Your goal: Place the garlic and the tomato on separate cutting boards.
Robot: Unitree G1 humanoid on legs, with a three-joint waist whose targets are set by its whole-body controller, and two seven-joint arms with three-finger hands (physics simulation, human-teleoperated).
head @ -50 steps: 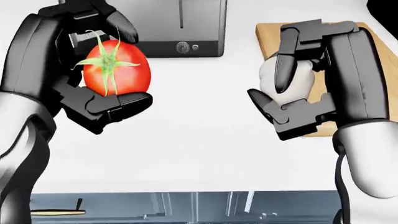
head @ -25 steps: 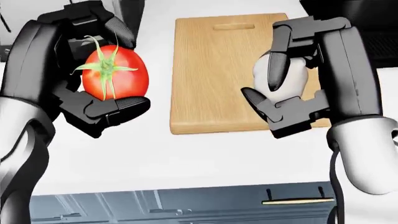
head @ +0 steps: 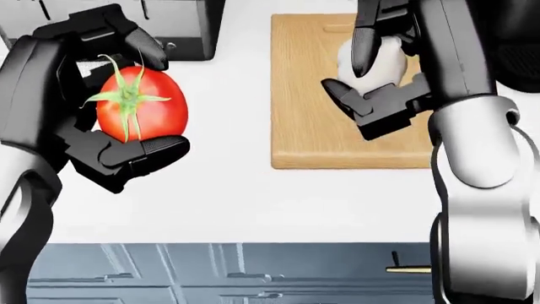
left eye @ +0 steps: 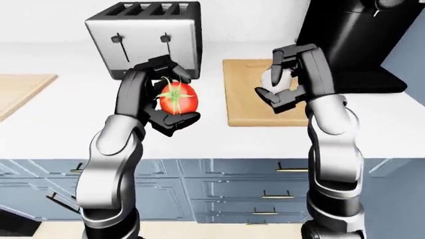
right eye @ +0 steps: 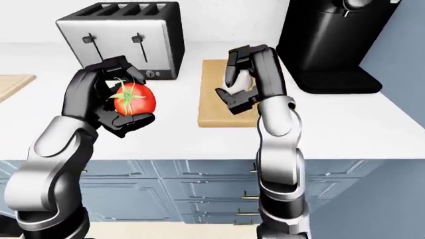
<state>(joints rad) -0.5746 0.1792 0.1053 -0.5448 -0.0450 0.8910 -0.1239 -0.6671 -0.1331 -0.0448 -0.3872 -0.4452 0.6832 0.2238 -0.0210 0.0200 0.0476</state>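
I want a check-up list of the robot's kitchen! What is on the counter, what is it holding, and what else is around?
Surface: white counter, bare between the boards.
Job's things: tomato held up over the counter; garlic held above the near cutting board; a second cutting board shows at the left edge of the left-eye view, nothing on its visible part.
Clutter: toaster at the top of the left-eye view; black machine right of the near board.
Hands: left hand closed round the tomato; right hand closed round the garlic.
Cables: nothing seen.
Surroundings: blue-grey cabinets with drawers under the counter.
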